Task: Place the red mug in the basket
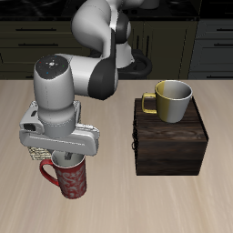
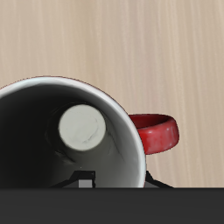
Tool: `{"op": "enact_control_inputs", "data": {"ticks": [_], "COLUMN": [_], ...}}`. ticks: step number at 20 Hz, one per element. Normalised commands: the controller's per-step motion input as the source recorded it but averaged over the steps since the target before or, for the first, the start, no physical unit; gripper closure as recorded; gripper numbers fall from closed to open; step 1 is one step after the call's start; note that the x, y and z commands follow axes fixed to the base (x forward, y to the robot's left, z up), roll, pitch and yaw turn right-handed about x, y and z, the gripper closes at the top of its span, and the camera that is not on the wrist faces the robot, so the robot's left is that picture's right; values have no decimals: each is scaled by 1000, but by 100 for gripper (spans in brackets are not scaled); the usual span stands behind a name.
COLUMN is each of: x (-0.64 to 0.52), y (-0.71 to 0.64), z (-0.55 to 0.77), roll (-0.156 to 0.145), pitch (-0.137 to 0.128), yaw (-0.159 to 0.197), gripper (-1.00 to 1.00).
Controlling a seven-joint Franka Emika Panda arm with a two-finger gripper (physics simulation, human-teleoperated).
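The gripper point(image 1: 67, 157) sits at the rim of the red mug point(image 1: 69, 178) low in the exterior frame, whether clenched I cannot tell, and a thin rim hold risks tipping it before the basket point(image 1: 38, 150) behind

In the exterior view the arm covers nearly all of the basket point(image 1: 36, 148); only a woven strip shows. A finger shows inside the red mug's mouth, but the grip on the mug point(image 1: 71, 180) cannot be told. The wrist view cuts off the mug's rim.
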Motion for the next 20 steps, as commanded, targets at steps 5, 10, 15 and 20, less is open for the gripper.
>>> {"op": "enact_control_inputs", "data": {"ticks": [5,10,15,20], "x": [-73,-157,-178,-249], "y": [50,-53,-96,-85], "z": [507,578,481,499], "roll": [12,6,-15,-22], "pitch": [-50,-53,-47,-55], "yaw": [20,26,9,32], "gripper": [100,100,100,100]}}
